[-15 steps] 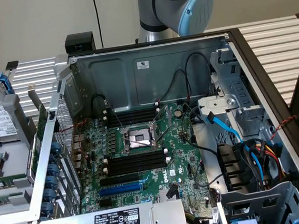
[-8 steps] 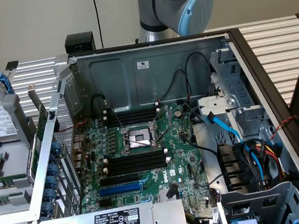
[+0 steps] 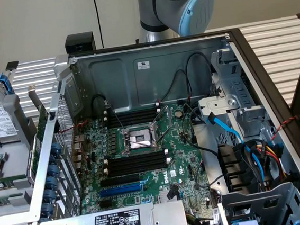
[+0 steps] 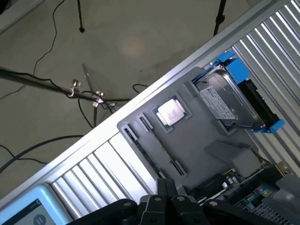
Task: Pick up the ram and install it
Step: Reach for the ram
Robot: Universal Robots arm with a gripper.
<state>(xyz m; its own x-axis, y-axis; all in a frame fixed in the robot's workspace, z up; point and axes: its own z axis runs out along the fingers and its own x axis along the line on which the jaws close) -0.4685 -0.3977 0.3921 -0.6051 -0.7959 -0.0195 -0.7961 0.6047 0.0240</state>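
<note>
The ram (image 4: 151,150) is a long, thin dark green stick standing on edge in a holder on the grey tray (image 4: 206,140). My gripper (image 4: 165,187) hangs above the tray close to one end of the ram. Its black fingers are shut together and hold nothing. The open computer case holds the green motherboard (image 3: 183,157), with long black memory slots (image 3: 136,164) below the CPU socket (image 3: 137,139) and another set (image 3: 132,117) above it. The arm's grey and blue joint (image 3: 182,3) rises behind the case.
On the tray also lie a loose CPU (image 4: 171,112) and a hard drive in a blue caddy (image 4: 239,101). The tray (image 3: 0,159) sits at the exterior view's left of the case. Cables (image 3: 249,151) and drive bays crowd the case's right side; a power supply (image 3: 118,224) is at the front.
</note>
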